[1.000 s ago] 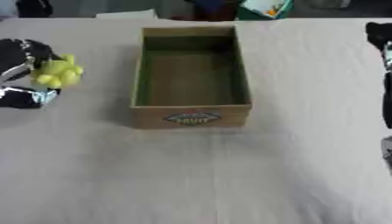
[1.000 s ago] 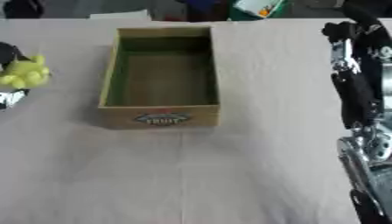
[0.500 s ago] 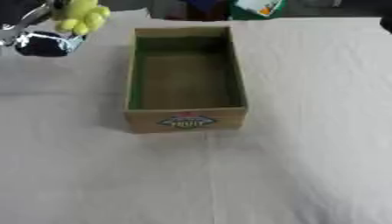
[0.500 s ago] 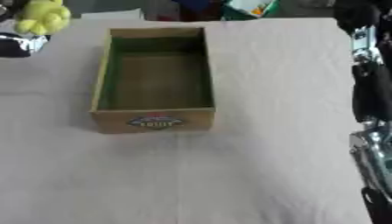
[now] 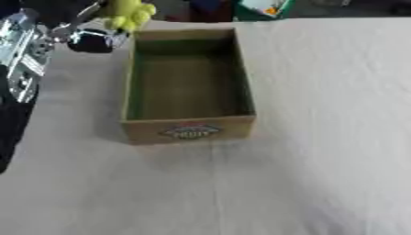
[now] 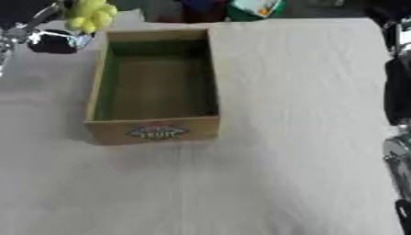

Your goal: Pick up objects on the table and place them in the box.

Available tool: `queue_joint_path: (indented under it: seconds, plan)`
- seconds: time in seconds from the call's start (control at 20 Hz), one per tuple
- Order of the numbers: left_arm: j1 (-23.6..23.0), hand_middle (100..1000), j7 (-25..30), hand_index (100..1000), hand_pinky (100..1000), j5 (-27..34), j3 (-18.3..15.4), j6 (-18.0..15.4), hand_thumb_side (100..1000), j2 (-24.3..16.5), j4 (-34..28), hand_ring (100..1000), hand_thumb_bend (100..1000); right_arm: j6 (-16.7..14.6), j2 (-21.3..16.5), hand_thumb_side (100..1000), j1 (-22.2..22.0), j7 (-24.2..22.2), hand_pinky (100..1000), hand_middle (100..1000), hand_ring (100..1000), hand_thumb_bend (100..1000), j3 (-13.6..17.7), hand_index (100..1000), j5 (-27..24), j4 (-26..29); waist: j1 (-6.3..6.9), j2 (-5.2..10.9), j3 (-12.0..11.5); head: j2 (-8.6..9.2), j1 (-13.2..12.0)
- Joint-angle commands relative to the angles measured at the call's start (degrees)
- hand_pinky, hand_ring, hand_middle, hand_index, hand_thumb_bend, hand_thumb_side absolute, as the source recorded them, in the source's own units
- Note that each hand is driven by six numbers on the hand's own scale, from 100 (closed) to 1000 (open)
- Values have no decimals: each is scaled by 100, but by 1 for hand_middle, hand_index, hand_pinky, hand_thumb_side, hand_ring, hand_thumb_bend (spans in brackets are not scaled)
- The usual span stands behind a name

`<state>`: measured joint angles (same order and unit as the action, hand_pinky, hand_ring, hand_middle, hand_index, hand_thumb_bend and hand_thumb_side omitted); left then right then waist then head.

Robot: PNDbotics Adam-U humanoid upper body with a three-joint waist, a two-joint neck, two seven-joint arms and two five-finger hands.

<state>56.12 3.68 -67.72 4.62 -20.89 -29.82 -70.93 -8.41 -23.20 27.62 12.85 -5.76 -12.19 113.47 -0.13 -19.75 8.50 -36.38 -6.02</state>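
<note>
One pale cloth-covered table (image 5: 321, 137) fills most of what we see, and on it sits an open cardboard box (image 5: 189, 82) with a green-tinted inside and an oval label on its near wall — nothing lies in it. Our left hand (image 5: 84, 34) reaches in from the upper left, just beside the box's far left corner, fingers curled round a yellow-green bunch of grapes (image 5: 128, 13) held above the table at that corner. Our right arm (image 6: 397, 92) runs down the right edge; we cannot tell how its hand is set.
</note>
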Motion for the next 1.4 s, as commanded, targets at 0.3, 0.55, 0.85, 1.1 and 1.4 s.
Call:
queue_joint_path:
  seconds: [0.3,0.55,0.85,1.1,1.4]
  plan:
    - [449,516,-236,706,253,-566,-119,112,284,202,636,493,100,114,148,555,254,-283,875,602,806,100,-172,845,-238,113,83,-18,316,152,-397]
    - [504,515,-248,710,252,-825,-46,81,278,308,847,506,100,176,212,541,294,-362,877,602,807,100,-259,846,-276,113,126,-34,399,153,-462]
    - [461,562,494,736,322,-1081,90,-251,282,350,871,565,100,202,246,536,304,-368,877,602,806,100,-267,846,-309,113,159,-3,445,161,-456]
    - [442,585,1312,768,356,-1054,133,-568,276,411,1025,594,100,206,257,532,311,-369,877,602,806,100,-260,846,-332,113,178,20,481,159,-466]
    - [426,618,2269,833,413,-629,150,-886,436,456,1129,637,100,202,269,531,318,-360,876,602,806,100,-245,846,-345,113,185,25,515,163,-480]
